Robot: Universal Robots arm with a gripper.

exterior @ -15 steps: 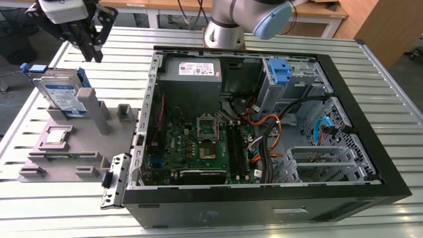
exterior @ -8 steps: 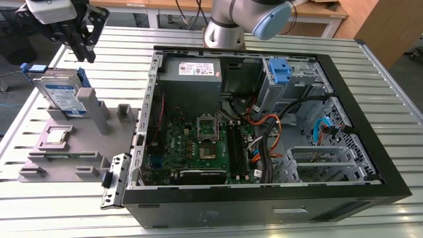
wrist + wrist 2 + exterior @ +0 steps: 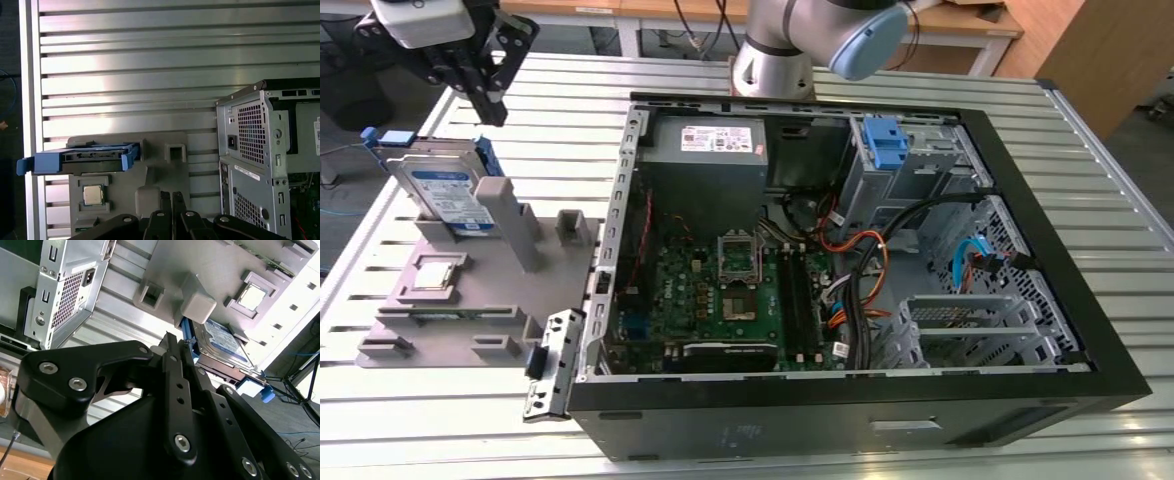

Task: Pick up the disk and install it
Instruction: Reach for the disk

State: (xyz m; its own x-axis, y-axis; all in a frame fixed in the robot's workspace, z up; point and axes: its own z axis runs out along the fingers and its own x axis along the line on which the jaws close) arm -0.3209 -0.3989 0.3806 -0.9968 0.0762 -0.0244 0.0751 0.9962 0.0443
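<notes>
Black bolted gripper (image 3: 491, 112) points down with its flat fingers pressed together on nothing, just above the disk (image 3: 447, 190); the disk stands on edge in a matte grey plastic rack (image 3: 454, 330) at the exterior view's left, beside the open computer case (image 3: 787, 420). The first wrist view shows it edge-on, thin and blue-rimmed; the second wrist view shows its labelled silver face.

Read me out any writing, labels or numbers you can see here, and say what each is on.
Nothing here can be read.
White-and-blue label on the silver-grey hard drive in its blue carrier frame: too small.
White label on the grey metal power supply box: too small.
Pale sticker on the front of the black computer case: blurred.
</notes>
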